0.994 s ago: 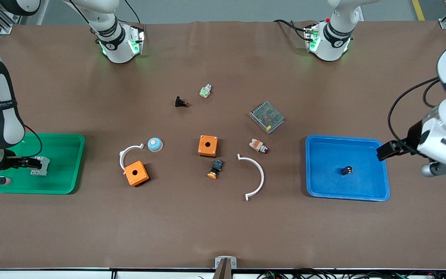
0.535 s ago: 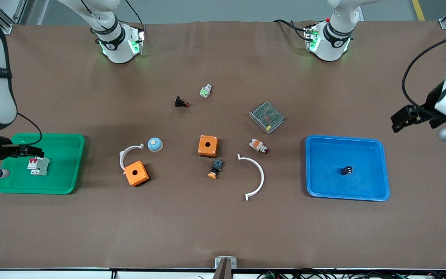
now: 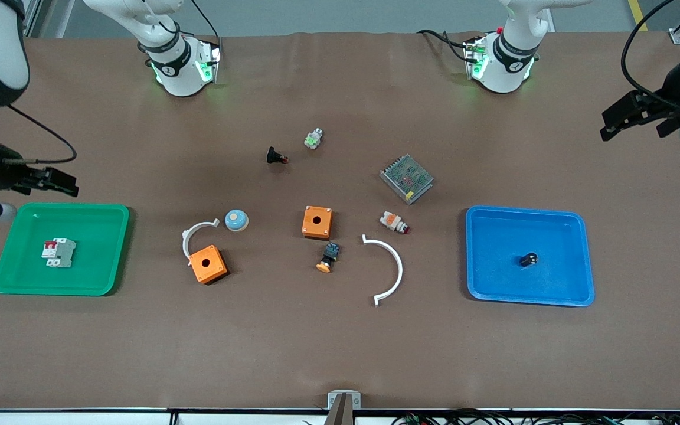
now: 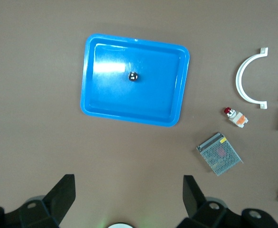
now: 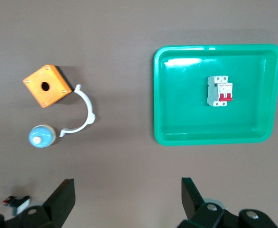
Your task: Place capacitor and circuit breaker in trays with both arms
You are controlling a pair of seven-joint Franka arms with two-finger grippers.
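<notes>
- circuit breaker point(image 3: 58, 252) in green tray point(image 3: 104, 283), lower left of front view; right tool point(image 3: 56, 182) open above it
- capacitor point(image 3: 529, 259) in blue tray point(image 3: 576, 295); left tool point(image 3: 635, 115) open, upper right, well apart

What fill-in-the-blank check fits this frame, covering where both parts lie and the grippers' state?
1. The circuit breaker lies in the ____ tray.
2. The capacitor lies in the ____ tray.
3. Both the left gripper and the right gripper are ____ and hold nothing.

Missing words: green; blue; open
</notes>
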